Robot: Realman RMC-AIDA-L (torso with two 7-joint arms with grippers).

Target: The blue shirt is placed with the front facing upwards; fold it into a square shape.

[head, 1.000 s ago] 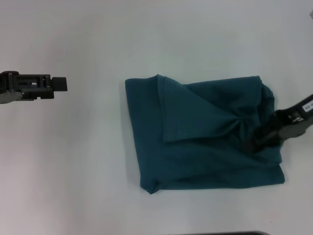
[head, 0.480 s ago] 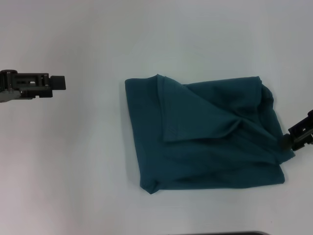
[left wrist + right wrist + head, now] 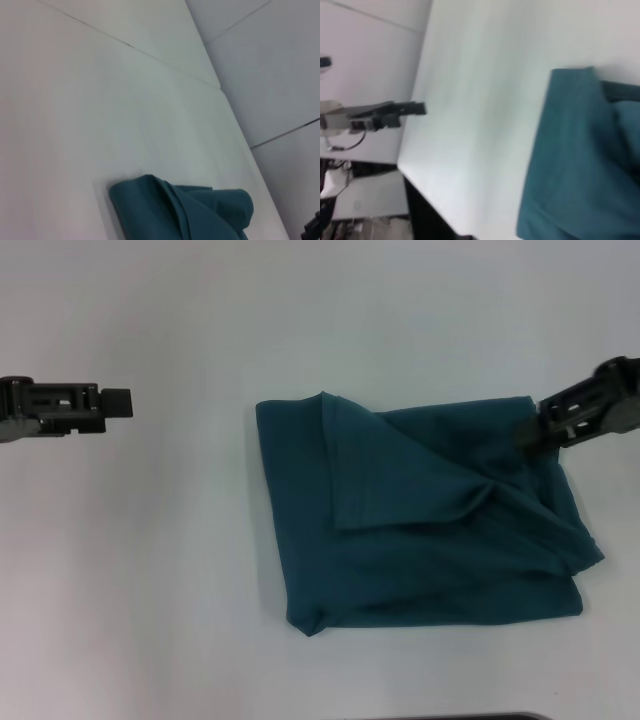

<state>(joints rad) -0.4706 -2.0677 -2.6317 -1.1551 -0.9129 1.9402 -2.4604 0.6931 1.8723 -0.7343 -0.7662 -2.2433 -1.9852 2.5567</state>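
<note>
From the head camera, the blue shirt (image 3: 425,520) lies folded into a rough rectangle on the white table (image 3: 180,570), right of the table's middle. A triangular flap is turned over its upper face, and the right-hand edge is rumpled, with a bulge of cloth sticking out toward the table's right side. The right gripper (image 3: 528,430) is at the shirt's far right corner, its tip over the cloth edge; whether its fingers are apart or together cannot be told. The left gripper (image 3: 118,402) sits well apart from the shirt, near the table's left edge, pointing toward the cloth; its finger state cannot be told either.

The left wrist camera shows the shirt's folded corner (image 3: 180,210) lying on the table, with bare surface stretching beyond it.

The right wrist camera shows the shirt (image 3: 580,165) close up, its straight folded edge lying flat, and the left gripper (image 3: 415,108) far off across the table, near the table's edge.
</note>
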